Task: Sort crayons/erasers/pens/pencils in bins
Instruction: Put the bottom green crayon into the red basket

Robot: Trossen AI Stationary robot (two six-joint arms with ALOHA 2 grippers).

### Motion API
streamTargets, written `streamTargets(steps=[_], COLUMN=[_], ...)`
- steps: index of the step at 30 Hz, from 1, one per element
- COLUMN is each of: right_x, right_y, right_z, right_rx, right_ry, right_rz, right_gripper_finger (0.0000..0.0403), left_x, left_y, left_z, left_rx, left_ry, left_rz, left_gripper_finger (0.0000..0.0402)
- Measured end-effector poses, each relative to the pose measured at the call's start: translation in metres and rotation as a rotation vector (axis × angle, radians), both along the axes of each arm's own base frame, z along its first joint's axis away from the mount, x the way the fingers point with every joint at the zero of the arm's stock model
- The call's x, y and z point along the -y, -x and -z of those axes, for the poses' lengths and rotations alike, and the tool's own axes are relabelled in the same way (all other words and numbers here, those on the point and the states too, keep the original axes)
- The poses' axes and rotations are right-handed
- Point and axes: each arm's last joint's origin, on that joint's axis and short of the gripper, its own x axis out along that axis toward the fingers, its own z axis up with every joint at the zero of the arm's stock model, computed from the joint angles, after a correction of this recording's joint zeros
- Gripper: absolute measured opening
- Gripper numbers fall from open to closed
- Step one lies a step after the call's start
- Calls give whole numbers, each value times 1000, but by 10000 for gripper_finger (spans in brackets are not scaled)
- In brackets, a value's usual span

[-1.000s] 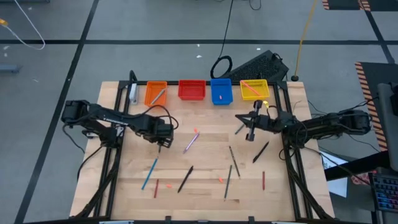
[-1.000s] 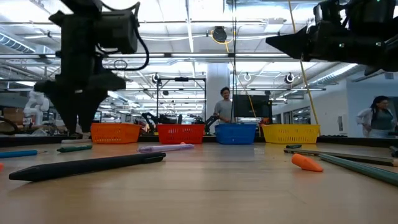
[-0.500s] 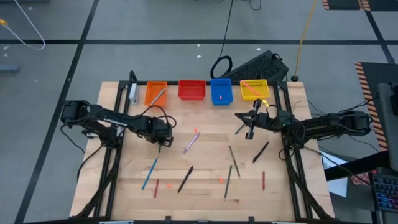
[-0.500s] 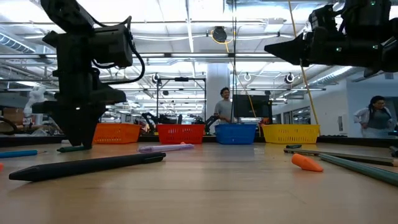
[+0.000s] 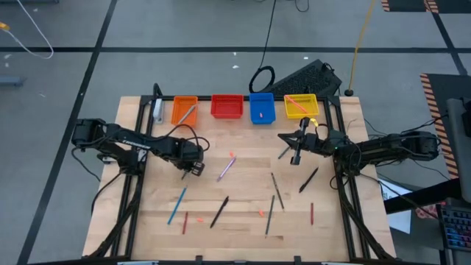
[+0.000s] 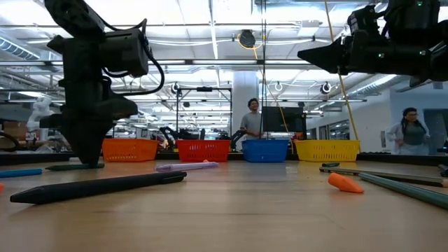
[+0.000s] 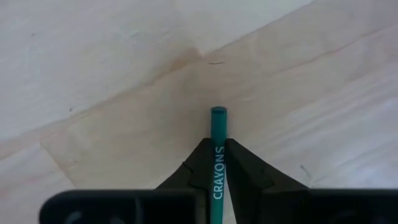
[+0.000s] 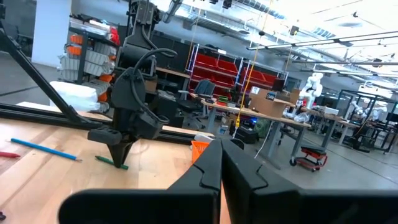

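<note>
Pinched between the closed-down fingers of the left gripper (image 7: 217,148), low over the table (image 7: 112,74): a green pencil (image 7: 218,124) printed CRAYONS, poking out just ahead of the fingertips and, by the right wrist view, lying on the wood beneath them. Judged a grasp only just made, with lift and carry to a bin not yet done. Just beside that gripper, toward the right arm: a purple pen (image 5: 225,169) and a small reddish bit (image 5: 232,156), both unsorted. Nearer the table's front edge from it: a blue pen (image 5: 176,205), a red crayon (image 5: 185,221) and a black pen (image 5: 219,211). Well apart, across the table: two more green pencils (image 5: 276,190), an orange-red eraser (image 5: 260,213), another black stick (image 5: 308,179) and another red crayon (image 5: 311,213). Above those, the right gripper (image 5: 296,160), off the table, fingers pressed together on nothing. Farthest, along the back edge, the four bins: orange bin (image 5: 176,110) with one pale stick, red bin (image 5: 227,107) apparently bare, blue bin (image 5: 266,107) with one small red bit, yellow bin (image 5: 300,116) with one pink stick. Roughly three things sorted, then, against some dozen loose ones: early going, with most of the sorting left.
</note>
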Motion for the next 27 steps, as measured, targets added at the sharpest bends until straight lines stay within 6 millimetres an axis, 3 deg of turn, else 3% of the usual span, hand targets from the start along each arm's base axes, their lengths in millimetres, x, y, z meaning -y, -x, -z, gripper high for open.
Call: streamTargets(steps=[15,20,27], right_x=[0,0,0], right_y=[0,0,0], right_z=[0,0,0], right_rx=[0,0,0], right_ry=[0,0,1], right_rz=[0,0,0], right_gripper_finger=[0,0,0], left_x=[-7,-23,-61], left_y=[-18,-33,-58], left_z=[-23,-45,-92], left_rx=[52,115,219], left_ry=[-60,-181,-483], left_rz=[129,194,319], left_gripper_finger=[41,41,42])
